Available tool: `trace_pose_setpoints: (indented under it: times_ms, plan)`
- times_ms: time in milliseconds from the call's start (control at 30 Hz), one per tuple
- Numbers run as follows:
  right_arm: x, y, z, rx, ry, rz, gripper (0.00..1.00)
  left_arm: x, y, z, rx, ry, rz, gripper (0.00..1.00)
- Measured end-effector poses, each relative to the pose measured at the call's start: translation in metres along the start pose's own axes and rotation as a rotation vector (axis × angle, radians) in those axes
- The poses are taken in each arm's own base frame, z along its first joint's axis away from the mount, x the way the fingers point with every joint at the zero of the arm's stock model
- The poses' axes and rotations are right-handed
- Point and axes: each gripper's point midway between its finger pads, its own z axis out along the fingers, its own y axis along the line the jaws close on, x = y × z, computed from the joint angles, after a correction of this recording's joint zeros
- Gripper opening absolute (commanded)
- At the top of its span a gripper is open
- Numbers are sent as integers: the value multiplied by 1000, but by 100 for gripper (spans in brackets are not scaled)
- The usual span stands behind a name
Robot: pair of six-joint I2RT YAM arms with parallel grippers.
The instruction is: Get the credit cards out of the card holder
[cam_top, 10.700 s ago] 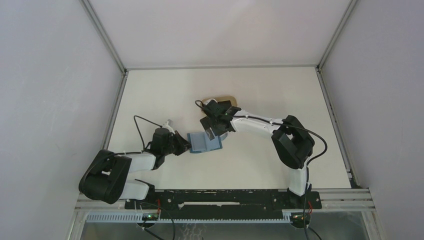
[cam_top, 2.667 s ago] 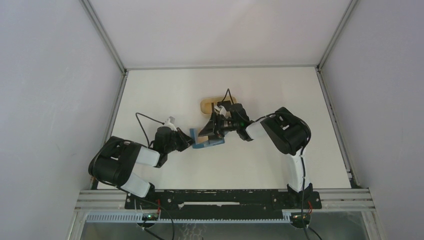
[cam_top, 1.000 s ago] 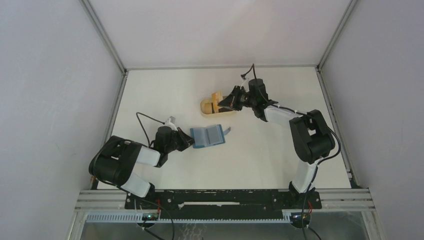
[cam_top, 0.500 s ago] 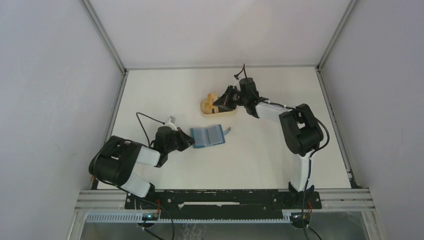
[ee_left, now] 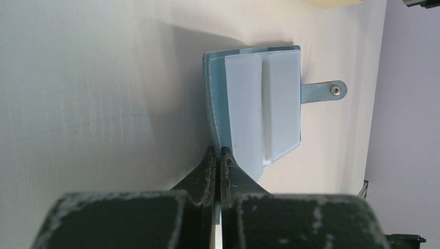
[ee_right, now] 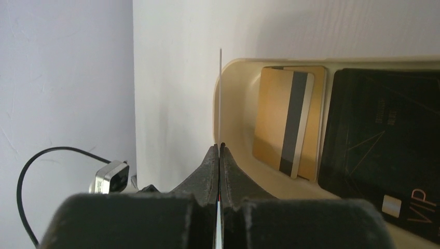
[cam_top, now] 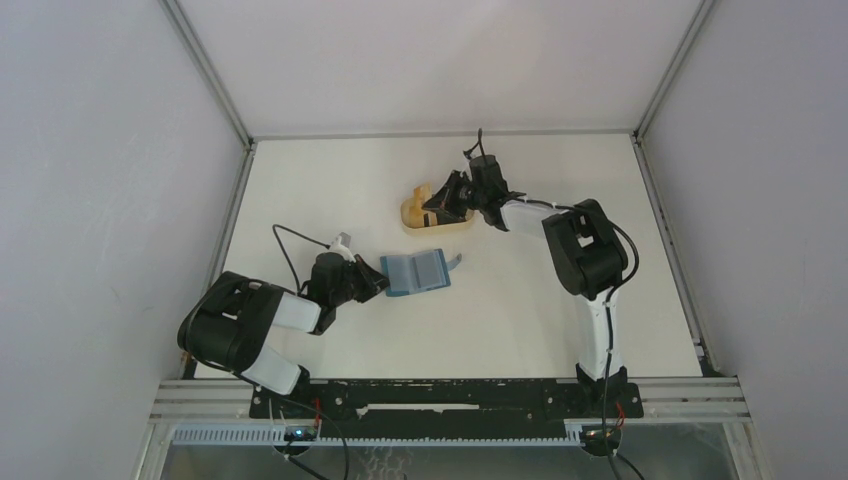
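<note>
Off-white matte table (cam_top: 500, 310), pale grey walls (cam_top: 90, 150) on three sides, aluminium corner posts (cam_top: 207, 72). Blue card holder (cam_top: 415, 271) lies open mid-table, left gripper (ee_left: 217, 155) pinched on its edge. Right gripper (ee_right: 219, 149) is clamped on a thin card (ee_right: 220, 93), edge-on over the rim of the tan tray (ee_right: 231, 109). Gold card (ee_right: 287, 122) and black card (ee_right: 379, 145) lie flat inside it.

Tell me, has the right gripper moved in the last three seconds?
Yes. The right gripper left the card holder and moved upward in the top view; it is now over the tan tray, pinching a thin card.
</note>
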Motion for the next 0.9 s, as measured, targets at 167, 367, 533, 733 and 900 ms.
trace_pose_setpoints:
  times_ms: [167, 367, 533, 733, 900]
  plan:
    - [0, -5, 7, 11, 3, 8, 0, 0, 0, 0, -3, -3, 1, 0]
    - [13, -8, 12, 34, 32, 12, 0, 0, 0, -1, -5, -3, 1, 0]
    - [25, -12, 15, 52, 62, 16, 0, 0, 0, -1, -5, -3, 1, 0]
    - [31, -14, 15, 65, 78, 9, 40, 0, 0, -1, -5, -3, 1, 0]
    - [31, -17, 15, 78, 84, -11, 65, 0, 0, -1, -5, -3, 1, 0]
